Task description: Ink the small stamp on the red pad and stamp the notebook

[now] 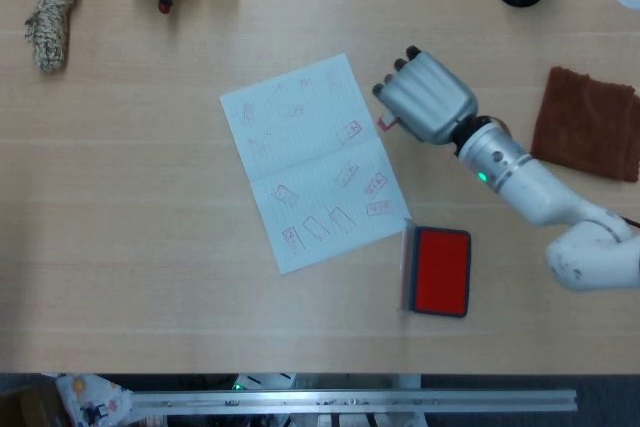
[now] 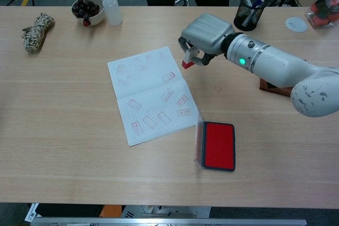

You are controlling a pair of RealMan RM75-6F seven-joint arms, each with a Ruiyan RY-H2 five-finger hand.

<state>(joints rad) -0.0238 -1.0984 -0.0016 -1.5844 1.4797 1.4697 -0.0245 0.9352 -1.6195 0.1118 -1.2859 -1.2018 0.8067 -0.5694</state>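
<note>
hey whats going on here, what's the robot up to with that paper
The right robot hand holds a small red stamp in the air, just past the right edge of the open notebook. The notebook page carries many red stamp marks, one of them near that edge. The red ink pad sits open on the table near the notebook's lower right corner. The left robot hand is not in view.

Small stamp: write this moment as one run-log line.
right hand holds small stamp | lifted beside notebook | red pad open
</note>
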